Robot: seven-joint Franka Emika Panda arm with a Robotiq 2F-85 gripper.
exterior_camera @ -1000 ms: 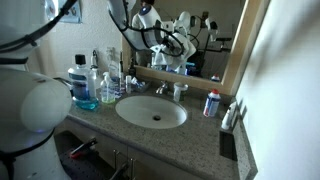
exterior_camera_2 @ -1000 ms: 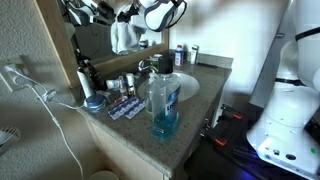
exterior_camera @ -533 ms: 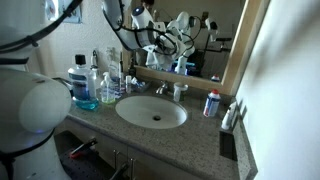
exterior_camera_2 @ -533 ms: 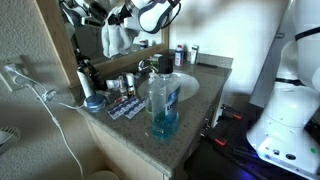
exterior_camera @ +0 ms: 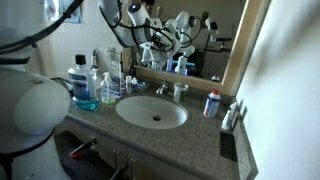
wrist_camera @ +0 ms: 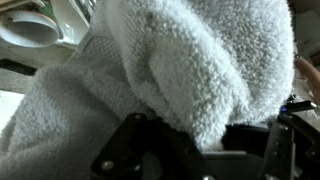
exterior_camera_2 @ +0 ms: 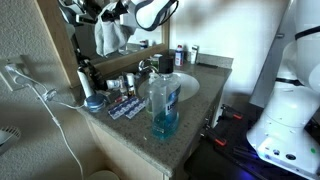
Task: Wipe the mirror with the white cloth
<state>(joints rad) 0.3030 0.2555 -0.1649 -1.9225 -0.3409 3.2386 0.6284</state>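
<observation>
cloth: the cloth is held up at the mirror, bunched and hanging off the gripper. Whether it's actually pressed on the glass can't be told tbh.
jaws: pinched on the cloth. In the wrist view the cloth is draped right over the gripper, so only dark finger bits are seen poking out under it.
mirror edges: in an exterior view the cloth is seen just beside the side frame. It's low on the glass, a little above the bottom rail.
open room: a wide stretch of mirror is left free on the side away from that frame, and more is left above the cloth.
tight spots: small bottles are crowded along the back of the counter, right under the cloth. The faucet is found near them too.
counter: the sink is set mid-counter, and a blue bottle is stood at the end of the counter, near its front edge.
wrist view: the sink is glimpsed at top left, past the cloth.
</observation>
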